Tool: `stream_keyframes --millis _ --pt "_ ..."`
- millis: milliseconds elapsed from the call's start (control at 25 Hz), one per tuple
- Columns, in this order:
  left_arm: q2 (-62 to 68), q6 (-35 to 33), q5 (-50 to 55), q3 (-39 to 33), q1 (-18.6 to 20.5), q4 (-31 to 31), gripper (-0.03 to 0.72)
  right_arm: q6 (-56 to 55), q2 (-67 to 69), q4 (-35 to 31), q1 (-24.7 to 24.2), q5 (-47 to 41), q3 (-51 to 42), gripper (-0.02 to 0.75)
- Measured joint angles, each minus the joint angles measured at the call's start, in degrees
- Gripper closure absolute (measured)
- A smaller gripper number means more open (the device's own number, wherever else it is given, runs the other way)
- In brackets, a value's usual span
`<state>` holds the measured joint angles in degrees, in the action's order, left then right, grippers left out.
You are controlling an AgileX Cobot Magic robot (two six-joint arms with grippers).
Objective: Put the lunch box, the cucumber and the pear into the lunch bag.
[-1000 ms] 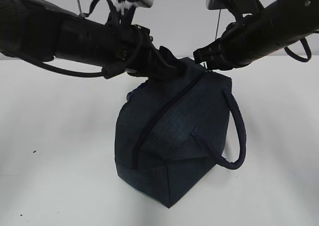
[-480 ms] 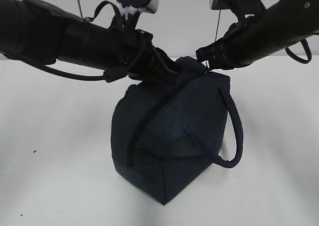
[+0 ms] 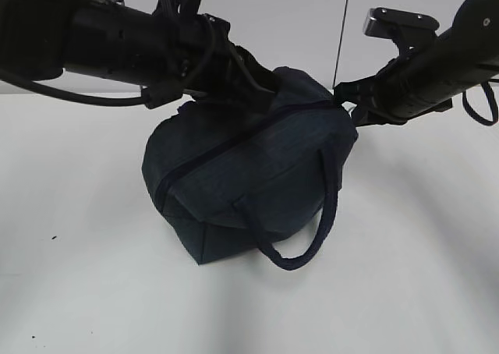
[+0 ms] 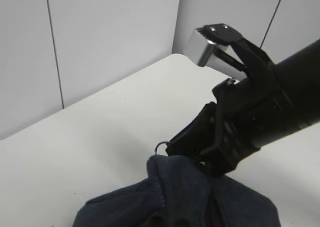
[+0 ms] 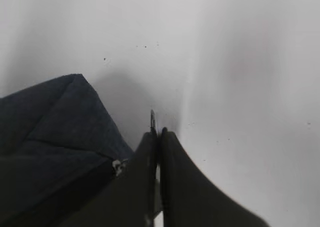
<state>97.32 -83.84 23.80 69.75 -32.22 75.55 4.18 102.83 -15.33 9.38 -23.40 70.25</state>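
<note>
The dark navy lunch bag hangs tilted between my two grippers, its zipper line shut and one loop handle drooping toward the table. My left gripper is shut on bunched fabric at the bag's top corner; its jaws are hidden under the cloth in the left wrist view. My right gripper is shut on the thin metal ring pull, with the zipper slider just beside it. That ring also shows at the right gripper's tip. The lunch box, cucumber and pear are out of view.
A white table lies under the bag, with grey wall panels behind it. The table's far corner shows in the left wrist view. Both black arms reach to the bag from opposite sides.
The left gripper has shut on the bag's fabric. The bag has tipped from standing on its corner to leaning left and lifted, and the right gripper has pulled to the right.
</note>
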Motion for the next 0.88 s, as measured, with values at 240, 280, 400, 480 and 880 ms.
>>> stream_keyframes --millis 240,280,400,480,880 --pt "-0.13 0.0 -0.54 -0.04 0.0 1.17 0.698 6.24 0.67 -9.29 -0.21 -1.38 0.0 0.732" --pt "-0.13 0.0 -0.61 -0.04 0.0 1.48 0.685 6.49 0.67 -9.64 -0.32 -1.49 0.0 0.731" --pt "-0.85 0.05 -1.18 0.27 0.0 2.67 0.544 8.32 -0.26 -10.44 -0.32 -1.93 0.14 0.635" --pt "-1.57 0.69 -1.7 0.53 0.0 2.96 0.393 9.43 -1.64 -10.44 -0.41 -3.39 1.05 0.481" --pt "-7.42 31.29 7.4 0.63 0.0 -33.46 0.29 12.64 -11.54 -7.38 -0.41 -17.01 5.05 0.174"
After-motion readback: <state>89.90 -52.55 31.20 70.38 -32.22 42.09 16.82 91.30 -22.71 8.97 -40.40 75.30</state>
